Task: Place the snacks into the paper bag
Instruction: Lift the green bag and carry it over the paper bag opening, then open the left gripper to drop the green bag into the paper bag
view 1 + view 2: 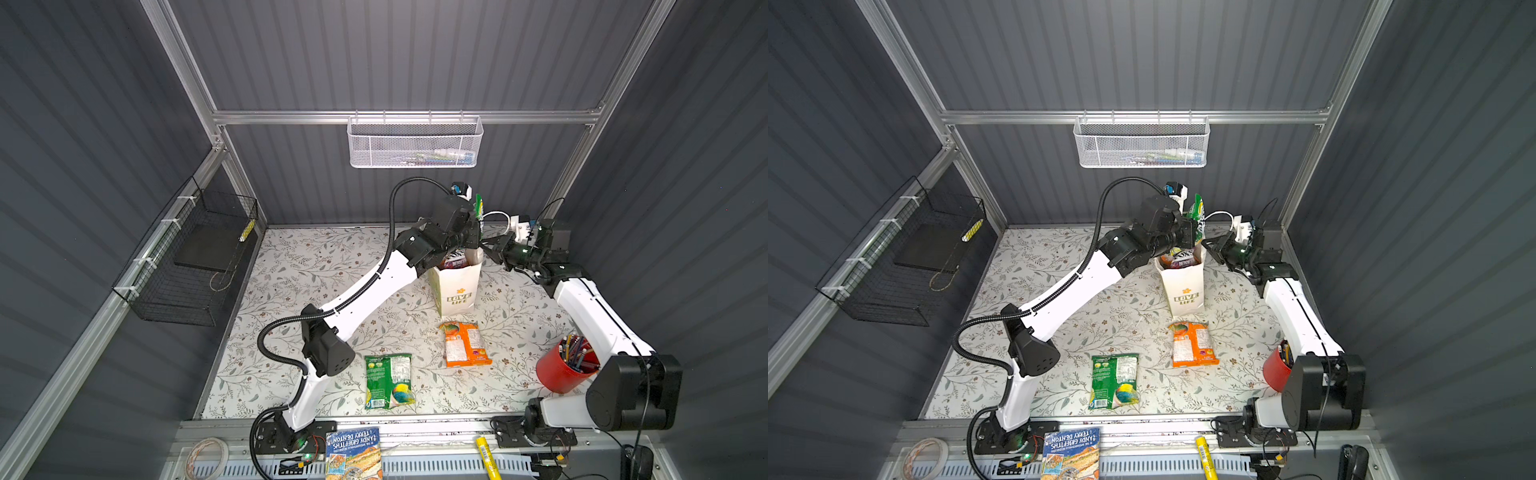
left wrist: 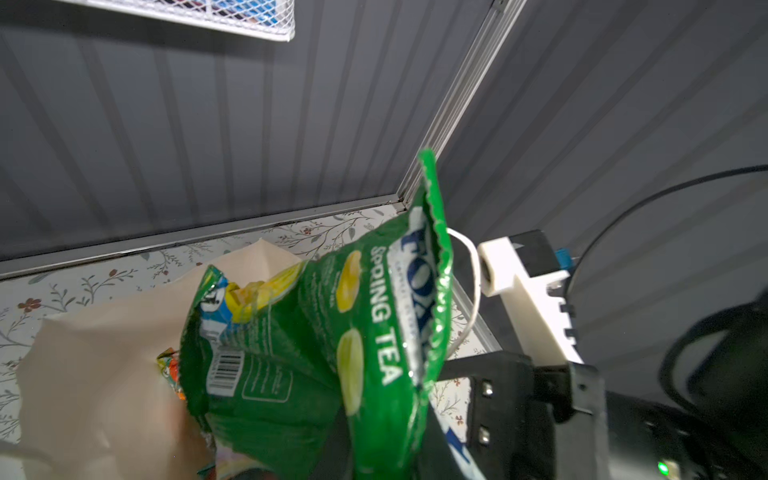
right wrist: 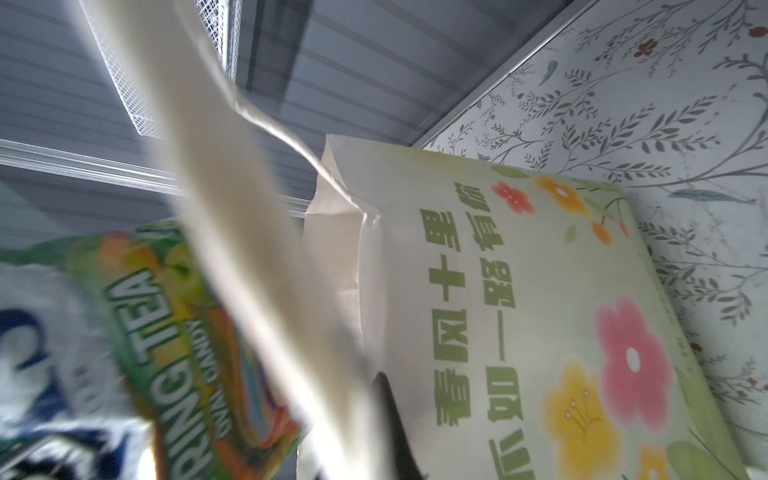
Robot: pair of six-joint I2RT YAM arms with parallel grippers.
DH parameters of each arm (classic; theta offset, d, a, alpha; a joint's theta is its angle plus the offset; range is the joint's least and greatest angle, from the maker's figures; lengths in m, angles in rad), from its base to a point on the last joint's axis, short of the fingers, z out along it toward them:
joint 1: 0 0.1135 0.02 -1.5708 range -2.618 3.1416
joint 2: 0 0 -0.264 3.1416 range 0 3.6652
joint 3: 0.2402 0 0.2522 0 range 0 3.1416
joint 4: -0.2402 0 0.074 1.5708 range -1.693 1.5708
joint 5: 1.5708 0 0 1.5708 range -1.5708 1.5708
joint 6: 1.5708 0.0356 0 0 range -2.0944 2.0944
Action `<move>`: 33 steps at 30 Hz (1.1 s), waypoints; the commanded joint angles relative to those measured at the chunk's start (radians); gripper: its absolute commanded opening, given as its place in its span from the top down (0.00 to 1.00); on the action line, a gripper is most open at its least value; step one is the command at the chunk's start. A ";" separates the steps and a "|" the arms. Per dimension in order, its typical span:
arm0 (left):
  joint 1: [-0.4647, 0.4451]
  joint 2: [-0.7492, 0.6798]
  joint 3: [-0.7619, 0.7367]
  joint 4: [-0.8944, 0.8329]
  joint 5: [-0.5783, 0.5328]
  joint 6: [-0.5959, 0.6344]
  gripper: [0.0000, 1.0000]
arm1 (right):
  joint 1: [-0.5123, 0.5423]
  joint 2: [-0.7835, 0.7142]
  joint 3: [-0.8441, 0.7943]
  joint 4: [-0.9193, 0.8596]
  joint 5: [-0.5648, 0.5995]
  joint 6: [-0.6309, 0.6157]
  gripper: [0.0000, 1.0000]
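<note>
Two snacks (image 1: 388, 380) (image 1: 464, 344) lie on the desk (image 1: 316, 266) near the bag (image 1: 457, 291). My left gripper (image 1: 478, 226) pinches a Spring Tea packet (image 2: 374, 332) above the bag mouth; my right gripper (image 1: 489, 245) is pressed together on its rim.

The paper bag (image 1: 457, 291) has its mouth blocked from above by the left hand (image 1: 478, 227) and its green packet (image 1: 478, 205), while the right hand (image 1: 491, 245) crowds the bag's right rim. An orange packet (image 1: 464, 344) lies just in front of the bag. Far left of the bag, beyond the left arm (image 1: 374, 286), the bench (image 1: 299, 257) lies open.
</note>
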 commanded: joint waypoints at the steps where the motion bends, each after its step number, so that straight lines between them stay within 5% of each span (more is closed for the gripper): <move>1: -0.004 0.003 0.055 -0.007 -0.061 0.039 0.88 | 0.002 -0.044 0.019 0.092 -0.046 0.003 1.00; 33: 0.057 0.228 0.086 -0.133 -0.195 0.034 0.84 | 0.002 -0.038 0.020 0.092 -0.042 0.002 1.00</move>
